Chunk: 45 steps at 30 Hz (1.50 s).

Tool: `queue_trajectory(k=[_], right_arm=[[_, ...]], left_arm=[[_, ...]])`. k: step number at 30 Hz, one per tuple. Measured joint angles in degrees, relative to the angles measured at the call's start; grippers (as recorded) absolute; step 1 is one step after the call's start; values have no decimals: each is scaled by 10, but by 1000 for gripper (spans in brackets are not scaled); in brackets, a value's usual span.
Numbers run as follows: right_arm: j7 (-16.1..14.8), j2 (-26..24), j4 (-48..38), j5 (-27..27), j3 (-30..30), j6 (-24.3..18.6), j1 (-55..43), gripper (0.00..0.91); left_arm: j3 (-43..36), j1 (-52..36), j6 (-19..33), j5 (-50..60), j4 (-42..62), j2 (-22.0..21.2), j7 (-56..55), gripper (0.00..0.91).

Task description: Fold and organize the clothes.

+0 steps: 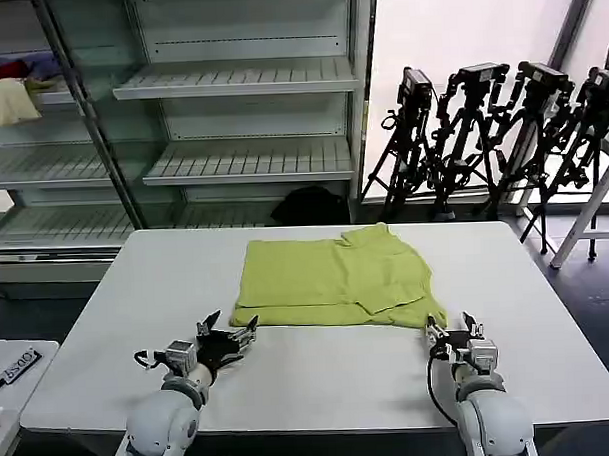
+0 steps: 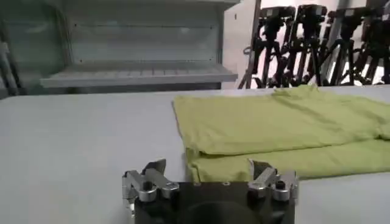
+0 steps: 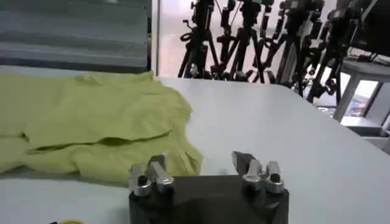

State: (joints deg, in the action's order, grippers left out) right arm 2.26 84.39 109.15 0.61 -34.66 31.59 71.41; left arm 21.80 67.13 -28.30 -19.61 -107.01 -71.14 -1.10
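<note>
T-shirt (image 1: pixel 331 282) front and centre: the lime yellow-green garment lay partly folded on the white table (image 1: pixel 320 383), toward the far half, one layer doubled over another, its near edge running across in front of both arms. A sleeve poked up at the far edge, and the near right corner sagged in a rumpled bunch.

Left gripper (image 1: pixel 228 334) sat low over the table just off the shirt's near left corner, arm reaching in from the near edge, wrist angled toward the cloth. Its fingers (image 2: pixel 150 176) stood wide apart, nothing between them, tips just short of the folded hem.

Right gripper (image 1: pixel 453 333) hovered beside the near right corner, forearm coming up nearly straight from the table's near edge. Fingers (image 3: pixel 153 173) spread apart there too, empty, the bunched corner lying just ahead of the left-hand one.

Farther out, pale metal shelves (image 1: pixel 239 80) stood behind the table, and on a shelf at the far left sat a pile of cream, red and purple cloth (image 1: pixel 10 90). Over to the right, a cluster of black tripods (image 1: pixel 491 131) lined the wall.
</note>
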Motion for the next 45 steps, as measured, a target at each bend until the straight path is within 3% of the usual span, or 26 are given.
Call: queue_trajectory(k=[1,2,3,4,5,32,45], right_arm=[[0,0,-1,-1,1,0,0,0],[-1,0,-2,-2,2,0,0,0],[-1,-1,-3,-3,4,0,0,0],[-2,-1,-3,-3,5,0,0,0],[-2,-1,-3,-3,6,1,0,0],[0,-6,51,11,22,17,27,0],[-5,-21,127,33,15,17,98,0]], left_arm=[[0,0,0,0,1,0,0,464],[0,0,0,1,2,0,0,333],[0,1,-1,1,2,0,0,131],[0,1,-1,1,3,0,0,40],[0,2,-1,1,3,1,1,20],[-8,0,-1,18,10,8,20,0],[25,69,0,43,-57,41,32,0]])
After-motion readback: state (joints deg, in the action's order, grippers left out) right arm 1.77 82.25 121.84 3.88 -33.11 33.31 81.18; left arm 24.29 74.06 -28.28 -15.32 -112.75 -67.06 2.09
